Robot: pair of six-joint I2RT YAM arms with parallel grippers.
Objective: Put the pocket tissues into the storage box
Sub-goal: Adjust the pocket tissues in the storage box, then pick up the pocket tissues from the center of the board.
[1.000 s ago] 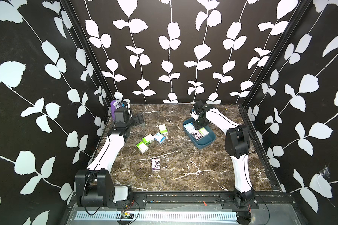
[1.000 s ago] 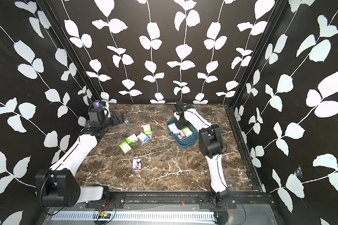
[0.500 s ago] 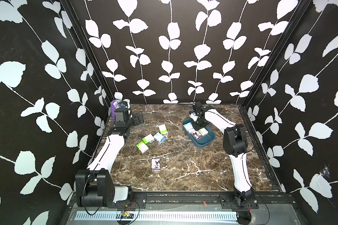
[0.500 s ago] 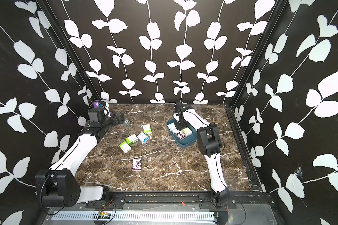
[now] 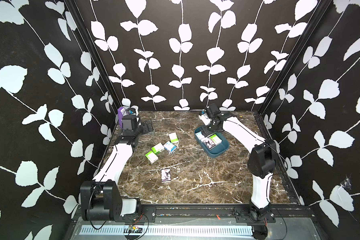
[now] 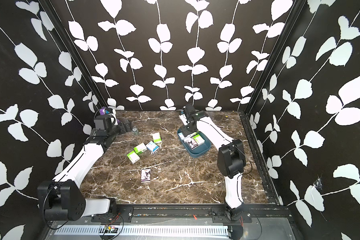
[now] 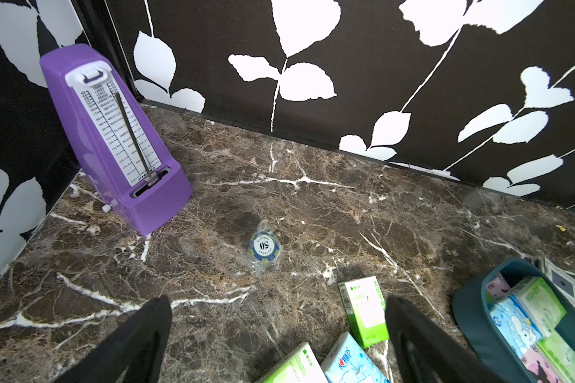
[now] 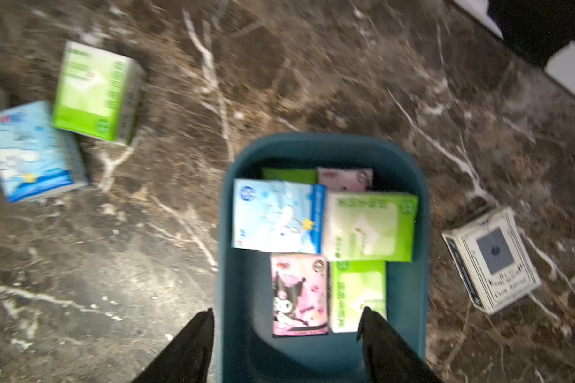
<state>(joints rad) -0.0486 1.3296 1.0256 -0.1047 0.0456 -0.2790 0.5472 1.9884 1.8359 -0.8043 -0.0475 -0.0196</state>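
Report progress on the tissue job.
Done: at least six packs lie in the box. In hand: nothing; the right gripper hangs open over the box, and the left gripper is open too. Left: five packs on the table, four clustered, a cartoon pack apart.

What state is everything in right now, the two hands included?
storage box: upright on the table, partly filled
packs in the box: several, some overlapping
loose packs: five, scattered on the table
right hand: open, empty, above the box
left hand: open, empty
metronome: standing upright
poker chip: lying flat
card deck: lying flat beside the box
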